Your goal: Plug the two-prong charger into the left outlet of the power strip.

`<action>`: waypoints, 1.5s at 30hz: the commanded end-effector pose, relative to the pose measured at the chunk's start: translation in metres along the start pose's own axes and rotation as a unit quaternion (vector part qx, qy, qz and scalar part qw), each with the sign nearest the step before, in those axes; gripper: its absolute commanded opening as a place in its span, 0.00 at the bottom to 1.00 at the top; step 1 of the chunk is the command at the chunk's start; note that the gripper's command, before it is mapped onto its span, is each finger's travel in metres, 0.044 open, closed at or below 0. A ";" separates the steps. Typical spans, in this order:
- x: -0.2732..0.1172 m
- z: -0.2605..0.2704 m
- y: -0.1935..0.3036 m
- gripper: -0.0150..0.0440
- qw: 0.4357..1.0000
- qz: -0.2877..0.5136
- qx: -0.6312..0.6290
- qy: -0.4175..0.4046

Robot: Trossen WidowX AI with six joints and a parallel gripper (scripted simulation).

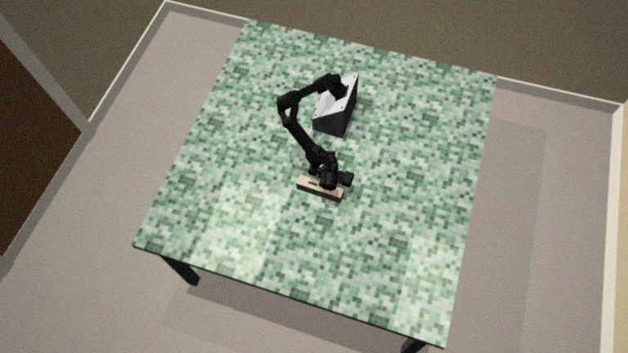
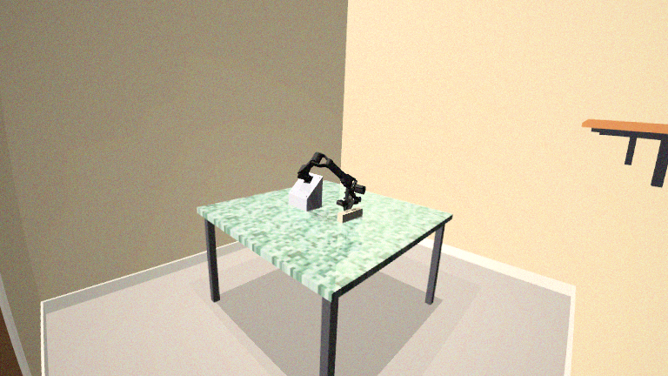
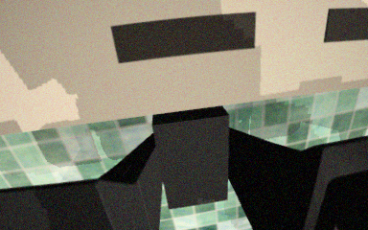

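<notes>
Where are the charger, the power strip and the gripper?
charger [image 3: 192, 158]: wrist view, on its dark body.
power strip [image 3: 144, 81]: wrist view, on its beige face.
gripper [image 1: 329, 181]: top view, between the fingertips, shut on the charger.

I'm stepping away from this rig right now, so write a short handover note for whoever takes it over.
Gripper: shut on the charger.
Power strip: lies flat on the table, in front of the arm's base block.
Done: charger carried to the strip; in the wrist view its front face meets the strip and the prongs are out of sight, though which outlet it has entered cannot be made out.
Left: confirm it is seated in the left outlet, then release and retract.
</notes>
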State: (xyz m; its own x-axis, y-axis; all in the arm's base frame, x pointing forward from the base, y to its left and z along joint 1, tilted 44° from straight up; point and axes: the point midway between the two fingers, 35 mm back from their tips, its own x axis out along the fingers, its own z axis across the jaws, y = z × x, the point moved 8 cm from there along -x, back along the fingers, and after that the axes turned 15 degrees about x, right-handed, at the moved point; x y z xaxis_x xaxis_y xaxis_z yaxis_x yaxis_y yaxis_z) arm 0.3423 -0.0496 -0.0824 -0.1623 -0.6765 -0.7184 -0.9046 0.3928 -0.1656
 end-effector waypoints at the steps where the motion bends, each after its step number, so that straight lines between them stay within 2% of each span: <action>1: -0.001 0.001 -0.002 0.25 1.000 -0.001 -0.001 -0.001; 45: -0.002 0.005 -0.017 0.25 1.000 -0.002 -0.001 -0.001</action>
State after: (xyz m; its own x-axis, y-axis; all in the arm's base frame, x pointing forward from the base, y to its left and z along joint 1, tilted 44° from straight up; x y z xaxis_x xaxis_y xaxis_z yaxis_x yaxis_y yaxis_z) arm 0.3491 -0.0506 -0.0822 -0.1854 -0.6759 -0.7133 -0.9093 0.3932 -0.1363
